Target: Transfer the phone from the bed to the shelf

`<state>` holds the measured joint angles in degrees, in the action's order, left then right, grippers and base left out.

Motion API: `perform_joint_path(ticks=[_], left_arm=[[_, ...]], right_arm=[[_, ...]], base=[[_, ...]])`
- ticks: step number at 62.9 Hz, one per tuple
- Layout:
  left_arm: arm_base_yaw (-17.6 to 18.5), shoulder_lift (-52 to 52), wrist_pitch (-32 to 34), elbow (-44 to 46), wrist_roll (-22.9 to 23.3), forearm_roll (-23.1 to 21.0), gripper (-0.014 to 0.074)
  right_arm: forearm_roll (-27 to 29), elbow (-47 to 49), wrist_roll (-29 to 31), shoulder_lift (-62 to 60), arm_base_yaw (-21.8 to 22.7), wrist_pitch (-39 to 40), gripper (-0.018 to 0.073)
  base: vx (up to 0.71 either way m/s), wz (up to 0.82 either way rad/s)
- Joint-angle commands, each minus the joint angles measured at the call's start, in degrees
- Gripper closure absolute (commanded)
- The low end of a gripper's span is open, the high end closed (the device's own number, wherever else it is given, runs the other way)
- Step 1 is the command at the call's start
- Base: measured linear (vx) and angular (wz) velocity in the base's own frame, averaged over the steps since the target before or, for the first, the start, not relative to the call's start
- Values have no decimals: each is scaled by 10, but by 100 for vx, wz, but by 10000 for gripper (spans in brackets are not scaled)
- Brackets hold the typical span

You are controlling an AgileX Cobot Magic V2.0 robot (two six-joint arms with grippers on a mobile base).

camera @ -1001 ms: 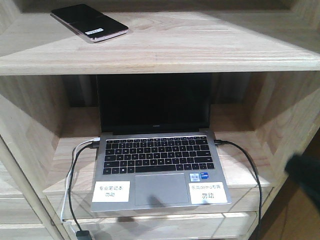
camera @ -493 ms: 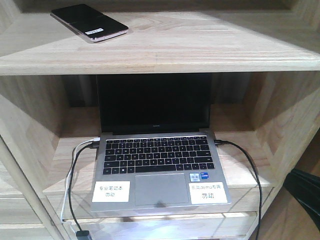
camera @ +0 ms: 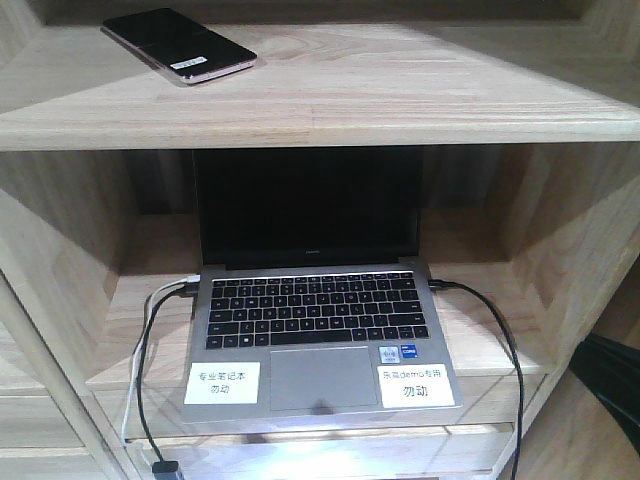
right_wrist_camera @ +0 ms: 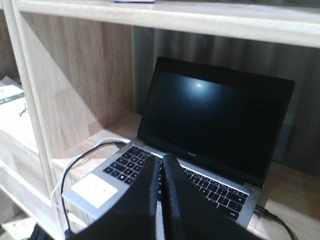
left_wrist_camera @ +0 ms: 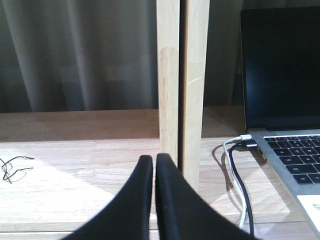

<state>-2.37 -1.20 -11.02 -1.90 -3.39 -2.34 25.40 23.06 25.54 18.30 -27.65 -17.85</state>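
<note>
Phone (camera: 179,45) lies flat on upper shelf (camera: 400,100) board, far corner cropped by frame top. Left tool (left_wrist_camera: 154,165) and right tool (right_wrist_camera: 161,167) both pressed together, empty; laptop (camera: 315,300) below

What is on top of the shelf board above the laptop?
The phone lies flat on the shelf, near its left end. The board's far right and back run out of view.

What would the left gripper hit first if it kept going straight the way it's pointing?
Most likely the shelf's upright wooden divider: the left gripper, jaws shut, points almost straight at it. Depth is hard to judge.
</note>
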Motion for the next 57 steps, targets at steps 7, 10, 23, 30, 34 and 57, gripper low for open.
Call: perform_joint_path(ticks=[7, 10, 23, 30, 34, 57], left_arm=[[0, -3, 43, -4, 0, -5, 595], [0, -3, 43, -4, 0, -5, 595], [0, -3, 43, -4, 0, -5, 595], [0, -3, 43, -4, 0, -5, 595], [0, -3, 43, -4, 0, -5, 595], [0, -3, 43, -4, 0, -5, 595]], right_arm=[[-148, 15, -171, 4, 2, 55, 561], [-193, 15, -226, 4, 1, 58, 561], [-264, 15, -291, 4, 2, 80, 561], [-270, 15, -289, 4, 17, 79, 561], [-272, 15, -286, 3, 46, 79, 561], [-264, -31, -255, -79, 233, 84, 561]], base=[[0, 0], [0, 0], [0, 0], [0, 0], [0, 0], [0, 0]])
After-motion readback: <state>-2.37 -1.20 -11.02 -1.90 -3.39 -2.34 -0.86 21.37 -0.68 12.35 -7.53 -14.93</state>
